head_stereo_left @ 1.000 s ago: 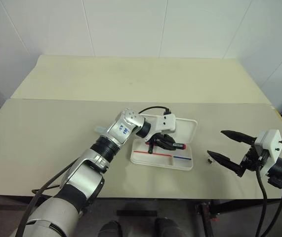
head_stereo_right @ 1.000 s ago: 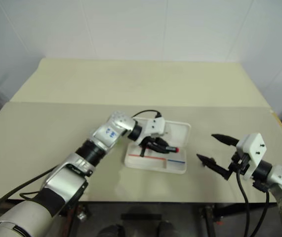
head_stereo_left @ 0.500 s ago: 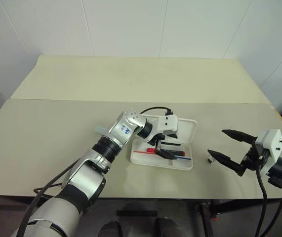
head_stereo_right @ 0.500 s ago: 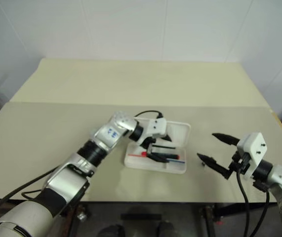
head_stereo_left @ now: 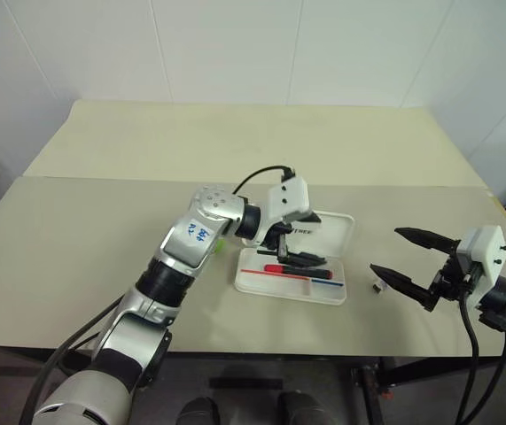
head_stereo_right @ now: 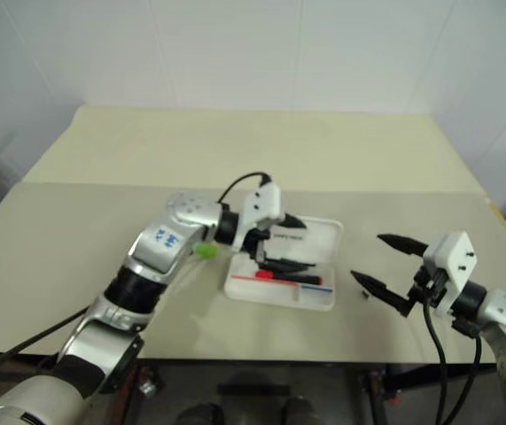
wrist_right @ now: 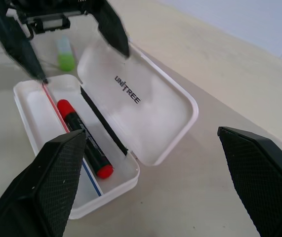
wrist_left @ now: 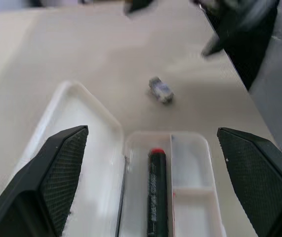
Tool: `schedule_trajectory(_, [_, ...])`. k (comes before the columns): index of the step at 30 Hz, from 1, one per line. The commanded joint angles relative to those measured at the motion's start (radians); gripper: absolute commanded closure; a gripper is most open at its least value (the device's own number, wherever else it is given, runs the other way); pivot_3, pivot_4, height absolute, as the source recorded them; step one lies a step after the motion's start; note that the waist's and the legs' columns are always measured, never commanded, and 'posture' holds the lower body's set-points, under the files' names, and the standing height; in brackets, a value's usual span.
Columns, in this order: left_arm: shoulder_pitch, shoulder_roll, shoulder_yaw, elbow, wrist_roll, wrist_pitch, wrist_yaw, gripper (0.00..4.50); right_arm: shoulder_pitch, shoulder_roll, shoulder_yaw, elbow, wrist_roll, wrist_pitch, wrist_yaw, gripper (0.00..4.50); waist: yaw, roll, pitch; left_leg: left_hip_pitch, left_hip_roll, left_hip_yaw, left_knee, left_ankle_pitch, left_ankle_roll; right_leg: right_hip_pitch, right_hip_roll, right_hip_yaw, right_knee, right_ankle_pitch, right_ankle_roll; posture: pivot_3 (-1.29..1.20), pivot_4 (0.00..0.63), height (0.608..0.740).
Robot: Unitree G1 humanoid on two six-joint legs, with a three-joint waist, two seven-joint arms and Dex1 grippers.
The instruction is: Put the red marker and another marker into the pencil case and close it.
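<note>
Left eye view gives me the table (head_stereo_left: 102, 221) first, then the pencil case (head_stereo_left: 334, 232) lying open near its front edge, lid folded back flat with the lettering up. I judge the case a light, stiff plastic shell that will skate on this smooth top if I push the lid without bracing the tray, so I'd press on the lid's far rim and let the hinge do the work. The tray holds the red marker (wrist_right: 84, 143), lying along one compartment beside the red and blue stripe; the narrow compartment next to it looks empty. The left gripper (head_stereo_left: 301, 245) hangs just above the tray, fingers spread wide and holding nothing. The right gripper (head_stereo_left: 409, 258) waits beside the case, well apart from it, also spread and empty. Another marker (wrist_right: 64, 53), the pale green highlighter with the lime cap, lies on the table just left of the case, near my left forearm. It looks stubby, hard and slick, so I'd pinch it across the middle of the barrel. A small grey object (wrist_left: 161, 90) sits on the table between case and right gripper.
</note>
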Motion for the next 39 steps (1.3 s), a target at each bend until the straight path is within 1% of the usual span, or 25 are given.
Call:
schedule_trajectory(1, [0.002, -0.055, 0.144, -0.147, -0.022, 0.126, 0.225, 0.04, -0.041, -0.025, 0.006, 0.024, 0.010, 0.000, 0.033, 0.00, -0.001, 0.000, 0.000, 0.000, 0.000, 0.000, 0.002, 0.000, 0.000, 0.000, 0.000, 0.000, 0.002, 0.000, 0.000, 0.00, 0.150, 0.740])
schedule_trajectory(4, [0.010, -0.104, 0.238, -0.225, -0.008, 0.198, 0.401, 0.04, -0.075, -0.032, 0.022, 0.061, 0.002, -0.004, 0.063, 0.00, -0.001, 0.000, 0.000, 0.000, 0.000, -0.001, 0.004, 0.000, 0.001, 0.001, 0.000, 0.000, 0.004, 0.000, 0.001, 0.00, 0.150, 0.740])
schedule_trajectory(8, [0.039, -0.122, 0.290, -0.294, 0.047, 0.261, 0.599, 0.04, -0.130, -0.034, 0.049, 0.108, -0.009, -0.009, 0.093, 0.00, -0.005, 0.000, 0.000, 0.002, 0.000, -0.001, 0.004, 0.001, 0.000, 0.002, 0.000, 0.001, 0.005, 0.001, 0.002, 0.00, 0.150, 0.740])
schedule_trajectory(10, [0.046, -0.125, 0.307, -0.302, 0.057, 0.300, 0.665, 0.04, -0.151, -0.034, 0.060, 0.127, -0.014, -0.011, 0.103, 0.00, -0.003, 0.000, 0.000, 0.002, -0.001, -0.001, 0.004, 0.001, 0.001, 0.002, 0.000, 0.001, 0.005, 0.002, 0.003, 0.00, 0.150, 0.740])
schedule_trajectory(12, [0.066, -0.096, 0.304, -0.315, 0.071, 0.383, 0.701, 0.04, -0.180, -0.031, 0.079, 0.147, -0.022, -0.013, 0.117, 0.00, -0.002, 0.000, 0.000, 0.002, -0.001, -0.001, 0.004, 0.001, 0.001, 0.002, 0.000, 0.001, 0.004, 0.002, 0.003, 0.00, 0.150, 0.740])
schedule_trajectory(15, [0.104, -0.030, 0.277, -0.345, 0.062, 0.437, 0.692, 0.04, -0.219, -0.024, 0.104, 0.171, -0.030, -0.014, 0.127, 0.00, -0.003, 0.000, 0.000, 0.002, -0.001, -0.001, 0.004, 0.001, 0.000, 0.002, 0.000, 0.001, 0.004, 0.002, 0.003, 0.00, 0.150, 0.740])
schedule_trajectory(16, [0.114, 0.007, 0.262, -0.349, 0.046, 0.438, 0.661, 0.04, -0.228, -0.022, 0.109, 0.176, -0.032, -0.014, 0.130, 0.00, -0.003, 0.000, 0.000, 0.002, -0.001, -0.001, 0.004, 0.001, 0.000, 0.002, 0.000, 0.001, 0.004, 0.002, 0.003, 0.00, 0.150, 0.740])
schedule_trajectory(18, [0.136, 0.107, 0.234, -0.346, 0.007, 0.385, 0.557, 0.04, -0.244, -0.018, 0.121, 0.185, -0.035, -0.014, 0.135, 0.00, -0.004, 0.000, 0.000, 0.002, 0.000, -0.001, 0.003, 0.002, -0.001, 0.001, 0.000, 0.000, 0.004, 0.001, 0.002, 0.00, 0.150, 0.740])
schedule_trajectory(21, [0.145, 0.272, 0.192, -0.286, -0.031, 0.315, 0.399, 0.04, -0.264, -0.010, 0.138, 0.197, -0.040, -0.018, 0.137, 0.00, -0.004, 0.000, 0.000, 0.002, 0.000, 0.000, 0.001, 0.002, -0.002, 0.000, 0.000, 0.000, 0.005, 0.001, 0.002, 0.00, 0.150, 0.740])
schedule_trajectory(23, [0.141, 0.367, 0.152, -0.229, -0.035, 0.263, 0.311, 0.04, -0.273, -0.003, 0.144, 0.200, -0.042, -0.019, 0.135, 0.00, -0.004, 0.000, 0.000, 0.003, 0.000, 0.000, 0.001, 0.002, -0.002, 0.000, 0.000, 0.000, 0.005, 0.001, 0.001, 0.00, 0.150, 0.740])
schedule_trajectory(25, [0.120, 0.469, 0.082, -0.140, -0.013, 0.160, 0.191, 0.04, -0.277, 0.005, 0.149, 0.202, -0.044, -0.021, 0.134, 0.00, -0.004, 0.000, 0.000, 0.003, 0.000, 0.001, 0.001, 0.002, -0.002, 0.000, 0.000, 0.000, 0.005, 0.000, 0.000, 0.00, 0.150, 0.740])
schedule_trajectory(27, [0.095, 0.529, 0.035, -0.058, 0.002, 0.068, 0.104, 0.04, -0.281, 0.010, 0.155, 0.204, -0.048, -0.023, 0.132, 0.00, -0.004, 0.000, 0.000, 0.003, 0.000, 0.001, 0.000, 0.002, -0.002, 0.000, 0.000, -0.001, 0.004, 0.000, 0.000, 0.00, 0.150, 0.740])
schedule_trajectory(28, [0.069, 0.560, -0.003, 0.015, 0.013, 0.000, 0.022, 0.04, -0.280, 0.012, 0.154, 0.204, -0.048, -0.024, 0.130, 0.00, -0.002, 0.000, 0.000, 0.003, 0.000, 0.001, 0.000, 0.002, -0.002, 0.000, 0.000, -0.001, 0.004, 0.000, -0.001, 0.00, 0.150, 0.740])
schedule_trajectory(30, [0.021, 0.601, -0.065, 0.145, 0.041, -0.153, -0.113, 0.04, -0.276, 0.014, 0.151, 0.202, -0.048, -0.027, 0.128, 0.00, 0.000, 0.000, 0.000, 0.002, 0.000, 0.000, 0.000, 0.002, -0.002, 0.000, 0.000, -0.002, 0.004, 0.000, -0.001, 0.00, 0.150, 0.740])
schedule_trajectory(32, [-0.029, 0.609, -0.106, 0.265, 0.067, -0.247, -0.200, 0.04, -0.273, 0.016, 0.148, 0.201, -0.050, -0.029, 0.123, 0.00, 0.000, 0.000, 0.000, 0.001, 0.000, 0.001, 0.000, 0.002, -0.001, -0.001, 0.000, -0.002, 0.003, -0.001, -0.002, 0.00, 0.150, 0.740])
schedule_trajectory(36, [-0.138, 0.580, -0.157, 0.526, 0.120, -0.425, -0.331, 0.04, -0.257, 0.018, 0.138, 0.187, -0.049, -0.028, 0.111, 0.00, -0.001, 0.000, 0.000, 0.000, 0.000, 0.002, 0.000, 0.001, 0.000, -0.002, -0.001, -0.002, 0.002, -0.001, -0.003, 0.00, 0.150, 0.740])
schedule_trajectory(39, [-0.232, 0.542, -0.194, 0.752, 0.183, -0.566, -0.387, 0.04, -0.231, 0.019, 0.127, 0.167, -0.046, -0.027, 0.099, 0.00, -0.001, 0.000, 0.000, 0.000, 0.000, 0.002, 0.000, 0.001, 0.000, -0.003, 0.000, -0.002, 0.002, -0.002, -0.003, 0.00, 0.150, 0.740])
